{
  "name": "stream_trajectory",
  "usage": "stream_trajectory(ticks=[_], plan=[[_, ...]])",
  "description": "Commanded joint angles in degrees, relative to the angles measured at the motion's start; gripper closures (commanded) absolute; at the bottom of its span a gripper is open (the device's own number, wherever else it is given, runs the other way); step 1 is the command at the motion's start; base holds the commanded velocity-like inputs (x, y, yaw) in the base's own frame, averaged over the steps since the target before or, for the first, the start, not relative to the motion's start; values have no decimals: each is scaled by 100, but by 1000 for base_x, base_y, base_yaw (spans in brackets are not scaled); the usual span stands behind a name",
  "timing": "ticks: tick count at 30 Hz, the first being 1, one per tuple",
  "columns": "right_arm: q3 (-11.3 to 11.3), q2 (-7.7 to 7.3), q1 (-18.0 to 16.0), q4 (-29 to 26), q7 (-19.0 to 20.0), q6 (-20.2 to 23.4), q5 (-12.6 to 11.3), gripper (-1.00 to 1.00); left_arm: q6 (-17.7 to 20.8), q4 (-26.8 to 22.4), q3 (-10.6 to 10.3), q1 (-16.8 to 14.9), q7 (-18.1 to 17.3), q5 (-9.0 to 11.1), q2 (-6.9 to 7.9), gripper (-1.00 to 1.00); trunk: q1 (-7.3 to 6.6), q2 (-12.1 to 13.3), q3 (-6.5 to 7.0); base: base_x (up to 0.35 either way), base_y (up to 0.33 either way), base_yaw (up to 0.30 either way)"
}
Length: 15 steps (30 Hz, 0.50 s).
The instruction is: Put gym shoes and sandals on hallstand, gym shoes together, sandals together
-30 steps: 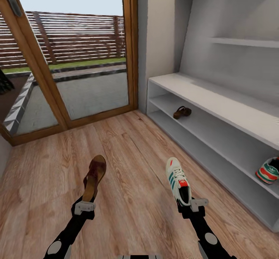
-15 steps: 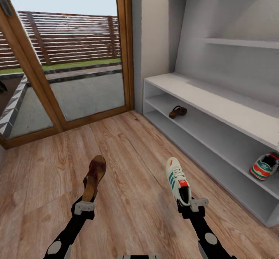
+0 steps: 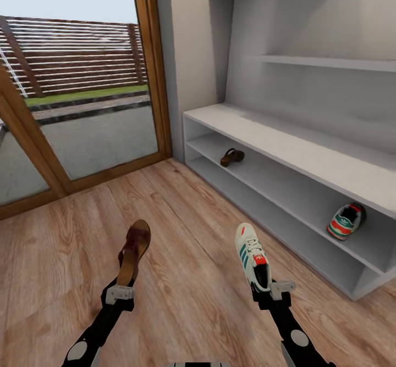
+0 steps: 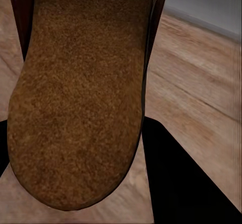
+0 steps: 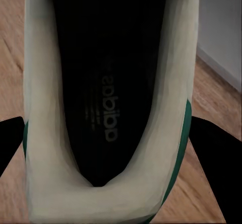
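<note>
My left gripper [image 3: 122, 289] is shut on the heel of a brown sandal [image 3: 134, 250], held above the corridor floor [image 3: 187, 235]; its tan sole [image 4: 80, 93] looms close in the left wrist view. My right gripper [image 3: 270, 289] is shut on a cream gym shoe [image 3: 252, 255] with green stripes; its dark lining [image 5: 106, 98] shows in the right wrist view. The pale grey hallstand [image 3: 308, 158] runs along the right wall. The other sandal [image 3: 231, 156] lies on its upper shelf near the far end. The other gym shoe [image 3: 346, 220] rests on that same shelf toward the near end.
A wood-framed glass door [image 3: 82, 114] stands ahead on the left, with a fence and paving outside. Grey wall shelves [image 3: 324, 62] hang above the hallstand. Open plank floor lies between my arms and the rack.
The whole view has swung to the right, so the door and hallstand sit further left in the picture. Both arms keep the same pose, each holding its shoe.
</note>
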Motion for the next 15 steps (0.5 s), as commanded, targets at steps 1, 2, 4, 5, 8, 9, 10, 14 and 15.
stream_trajectory(ticks=[1,2,4,5,8,9,10,14,15], plan=[[16,-4,-4,4,-32,-11,42,100,-32,-3,44,-3,-35,-76,-10,100,-1,-2,-2,0,0,-245],[16,-4,-4,4,-32,-11,42,100,-31,-3,44,-3,-35,-76,-10,100,-1,-2,1,0,0,-245],[16,-4,-4,4,-32,-11,40,100,-32,-3,43,-3,-35,-76,-10,100,-1,-2,6,0,0,-246],[16,-4,-4,4,-32,-11,40,100,-32,-3,43,-3,-35,-76,-10,100,-1,-2,8,0,0,-246],[16,-4,-4,4,-32,-11,40,100,-31,-3,43,-3,-35,-76,-10,100,-1,-2,15,0,0,-246],[16,-4,-4,4,-32,-11,40,100,-31,-3,43,-3,-35,-76,-10,100,-1,-2,18,0,0,-247],[16,-4,-4,4,-32,-11,39,100,-30,-3,43,-3,-35,-76,-10,100,-1,-2,20,0,0,-247],[16,-4,-3,4,-32,-11,39,100,-32,-3,44,-3,-35,-76,-10,100,-1,-2,30,0,0,-247],[16,-4,-3,4,-32,-11,38,100,-31,-3,44,-3,-35,-76,-10,100,-1,-2,33,0,0,-247]])
